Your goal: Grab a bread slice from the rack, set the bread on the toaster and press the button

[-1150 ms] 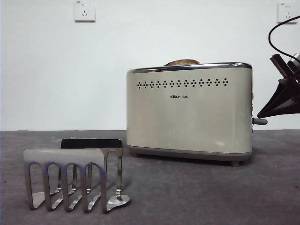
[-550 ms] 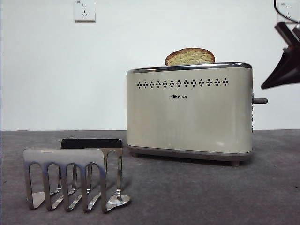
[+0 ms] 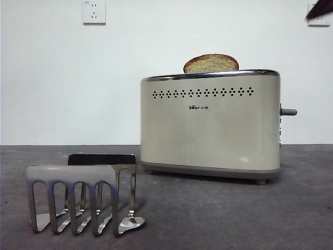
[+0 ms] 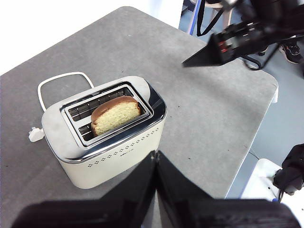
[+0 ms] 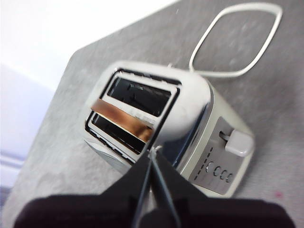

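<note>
The slice of bread [image 3: 210, 63] stands raised in the toaster [image 3: 210, 125]; rack [image 3: 82, 198] empty; button [image 3: 289, 112] sits high. Both the left gripper [image 4: 156, 159] and the right gripper [image 5: 152, 156] are pressed together, clear.

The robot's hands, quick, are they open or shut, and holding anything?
Left hand: shut, holding nothing, up above the toaster.
Right hand: shut, holding nothing, also above the toaster.

White wall [image 3: 67, 78], two sockets: one [image 3: 93, 11], other [image 3: 318, 20] partly hidden. Grey table [image 3: 218, 213]. Even light.
</note>
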`<state>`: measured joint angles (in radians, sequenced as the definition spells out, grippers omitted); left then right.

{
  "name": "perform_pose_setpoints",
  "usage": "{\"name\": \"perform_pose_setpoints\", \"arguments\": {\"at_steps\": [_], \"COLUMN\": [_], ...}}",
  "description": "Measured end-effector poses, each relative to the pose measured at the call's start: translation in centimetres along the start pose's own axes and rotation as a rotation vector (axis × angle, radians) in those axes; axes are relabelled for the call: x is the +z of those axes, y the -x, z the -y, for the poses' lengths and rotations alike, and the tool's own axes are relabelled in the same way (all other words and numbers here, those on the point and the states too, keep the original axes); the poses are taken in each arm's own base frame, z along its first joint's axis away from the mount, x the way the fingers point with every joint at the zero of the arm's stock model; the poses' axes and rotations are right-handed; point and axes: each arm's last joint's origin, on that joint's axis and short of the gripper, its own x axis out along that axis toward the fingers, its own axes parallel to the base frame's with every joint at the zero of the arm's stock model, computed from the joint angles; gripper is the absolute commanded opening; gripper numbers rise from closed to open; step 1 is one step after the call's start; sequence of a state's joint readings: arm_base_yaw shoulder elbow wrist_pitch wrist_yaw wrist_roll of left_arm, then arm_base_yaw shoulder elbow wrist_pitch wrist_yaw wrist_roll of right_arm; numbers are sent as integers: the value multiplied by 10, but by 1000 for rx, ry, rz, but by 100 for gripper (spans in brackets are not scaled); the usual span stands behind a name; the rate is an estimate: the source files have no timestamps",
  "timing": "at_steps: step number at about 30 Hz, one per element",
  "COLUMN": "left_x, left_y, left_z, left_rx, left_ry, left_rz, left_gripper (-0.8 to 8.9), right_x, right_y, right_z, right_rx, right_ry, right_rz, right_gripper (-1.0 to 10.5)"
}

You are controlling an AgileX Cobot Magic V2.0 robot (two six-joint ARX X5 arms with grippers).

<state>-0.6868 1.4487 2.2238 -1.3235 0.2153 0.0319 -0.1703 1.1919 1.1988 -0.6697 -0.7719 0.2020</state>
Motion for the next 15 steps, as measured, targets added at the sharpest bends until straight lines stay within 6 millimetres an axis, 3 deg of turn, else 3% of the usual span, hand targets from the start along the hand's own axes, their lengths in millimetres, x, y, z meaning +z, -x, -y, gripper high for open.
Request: {"name": "perform_pose_setpoints", "arguments": {"at_steps": [8,15], "left_x": [0,-1], "left_y": [2,4], "left_z": [0,1], "left_rx": [0,0], "left_ry": [28,31], "left_rz": [4,9], "left_gripper": [-3,-3], "right_x": [-1,-1], "right_y": [71,112], "right_z": [-63,-102], "right_rx": [-225,-243], "right_ry": [119,159], "right_rz": [164,213], "right_gripper": [-2,-1]}}
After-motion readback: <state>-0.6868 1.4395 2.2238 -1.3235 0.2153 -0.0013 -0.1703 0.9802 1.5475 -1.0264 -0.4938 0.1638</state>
